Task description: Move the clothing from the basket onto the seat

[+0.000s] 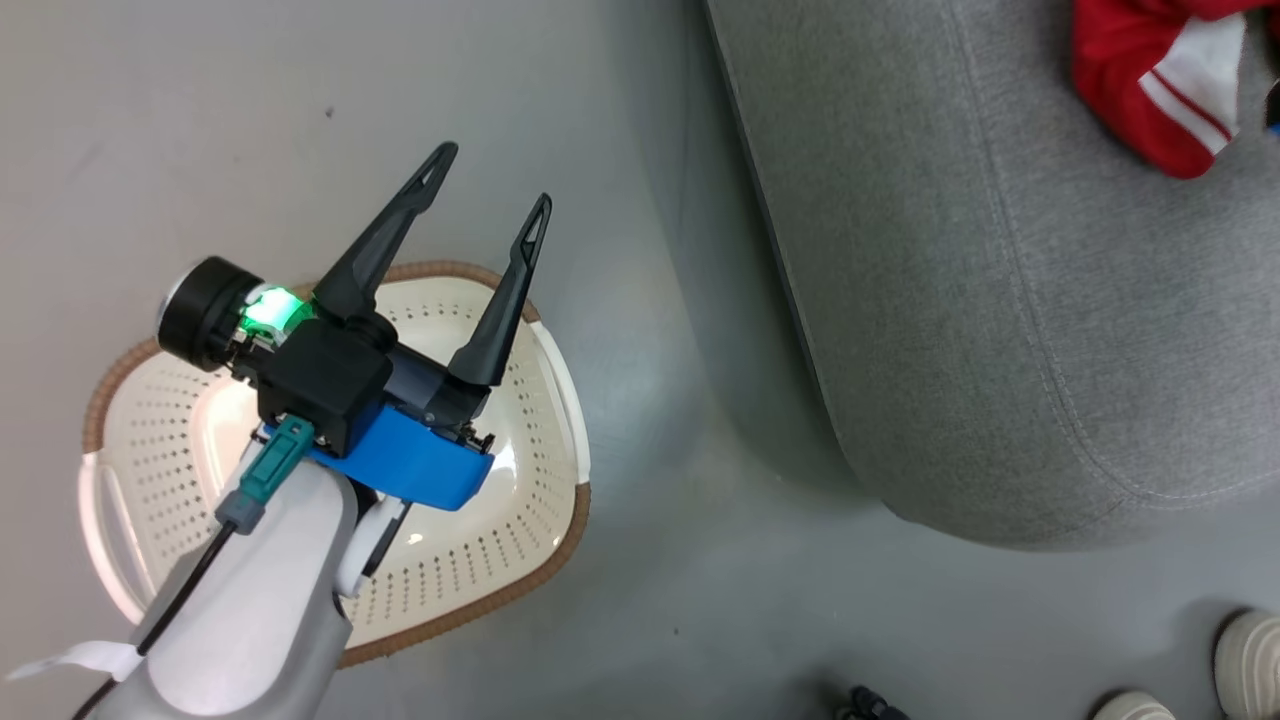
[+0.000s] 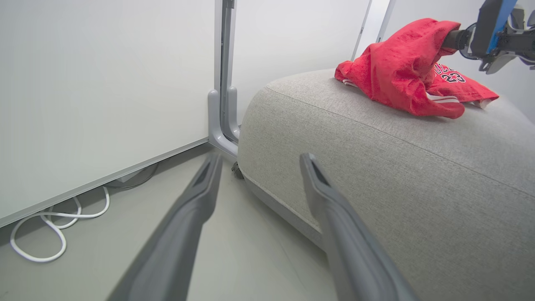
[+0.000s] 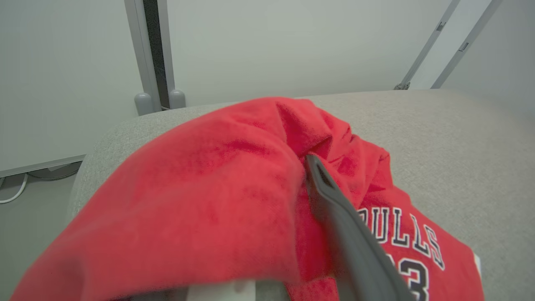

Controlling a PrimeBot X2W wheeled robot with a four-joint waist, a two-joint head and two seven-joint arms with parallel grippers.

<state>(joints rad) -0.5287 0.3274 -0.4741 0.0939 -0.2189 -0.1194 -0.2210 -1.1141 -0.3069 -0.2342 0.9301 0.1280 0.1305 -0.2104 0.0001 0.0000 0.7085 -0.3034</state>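
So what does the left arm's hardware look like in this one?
The left claw has two long, tapering dark fingers with slotted tips, a black body over a blue bracket, a green light, a teal plug with black cable, and a pale grey forearm.

Carrying two long dark fingers [image 1: 385, 240] with slotted tips on the left gripper [image 1: 494, 175], off a boxy black housing [image 1: 320, 380]. Glowing green at a small light [image 1: 270, 312] beside a stubby black cylinder [image 1: 197, 312]. Wearing a bright blue bracket [image 1: 415, 470] underneath. Feeding a teal connector [image 1: 272, 470] with a grey boot into a thin black cable [image 1: 185, 590] along a smooth pale-grey forearm [image 1: 250, 620]. Sporting a white tag [image 1: 75, 660]. Repeating blue plate and dark casing on the right wrist [image 2: 487, 25].
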